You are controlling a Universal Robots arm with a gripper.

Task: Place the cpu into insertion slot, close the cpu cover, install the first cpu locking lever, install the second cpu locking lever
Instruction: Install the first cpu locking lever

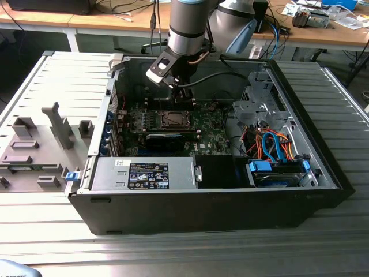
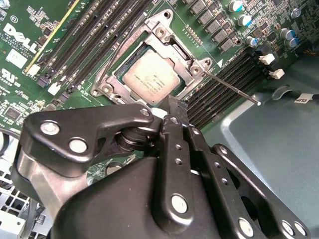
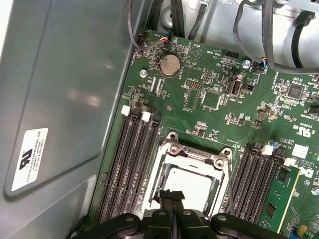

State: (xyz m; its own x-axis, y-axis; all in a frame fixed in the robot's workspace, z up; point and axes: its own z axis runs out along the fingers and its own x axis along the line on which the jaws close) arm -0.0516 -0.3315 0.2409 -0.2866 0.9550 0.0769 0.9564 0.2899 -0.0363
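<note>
status: the cpu (image 2: 152,79) is seated in the insertion slot (image 2: 121,73), flat and square to it. the cpu cover (image 3: 154,181) lies down over it, with the chip's grey top showing through the window in both wrist views. these two steps look done.

levers: in the second wrist view one thin lever rod (image 2: 232,88) stands out sideways from the socket's corner over the memory slots. it is judged not latched. i cannot tell the state of the other lever. both lever steps are judged outstanding.

gripper: in the exterior view the gripper (image 1: 183,95) is down inside the computer case (image 1: 323,167), which rests on the slatted tabletop (image 1: 57,75). in the first wrist view the fingers (image 3: 164,196) are pressed together with nothing between them. their tips are over the near edge of the cover. contact cannot be confirmed.

count:
- one cpu, one slot, one cover.
- one lever clearly seen.
- one green circuit board (image 3: 209,114).
- two banks of long black memory slots, one on each side of the socket.
- one round coin cell (image 3: 169,64).
</note>
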